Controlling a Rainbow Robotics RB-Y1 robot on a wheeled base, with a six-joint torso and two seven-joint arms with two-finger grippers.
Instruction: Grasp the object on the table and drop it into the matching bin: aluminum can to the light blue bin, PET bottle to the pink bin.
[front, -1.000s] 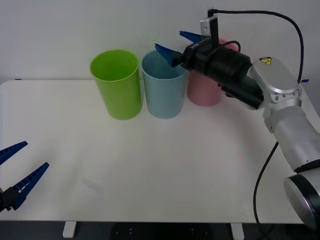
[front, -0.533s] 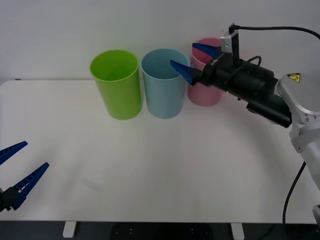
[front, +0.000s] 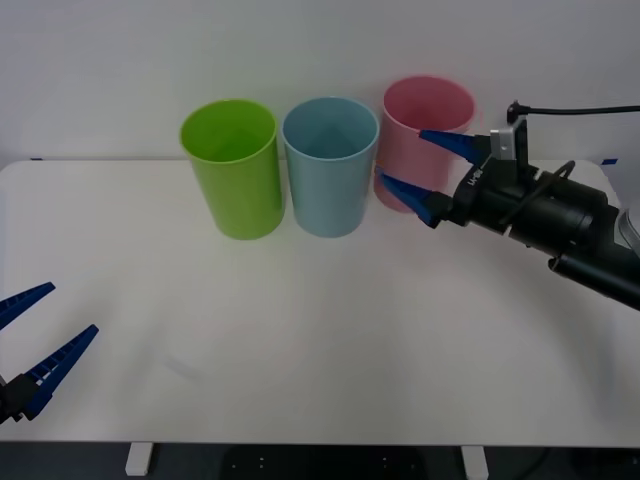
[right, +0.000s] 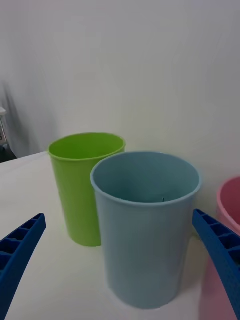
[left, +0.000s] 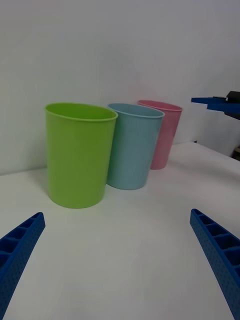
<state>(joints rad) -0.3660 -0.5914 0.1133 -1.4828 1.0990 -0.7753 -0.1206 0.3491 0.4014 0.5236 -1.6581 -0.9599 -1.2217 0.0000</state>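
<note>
Three bins stand in a far row on the table (front: 300, 330): one lime green bin (front: 232, 167), one light blue bin (front: 330, 165), one pink bin (front: 425, 135). The right end effector (front: 425, 172) gapes wide, empty, just beside the pink bin; the left end effector (front: 28, 345) rests wide at the near left. The light blue bin's inside is too dim to tell whether the can lies in it.

The right gripper (right: 120, 280) has its blue ribbed fingers (right: 20, 255) spread wide apart. Between them stands the tall light blue plastic cup-shaped bin (right: 145, 230) on the white worktop (right: 50, 280). A lime green plastic bin (right: 85, 185) stands just beside it, and the tall pink plastic bin (right: 225, 240) shows partly on its other side.
</note>
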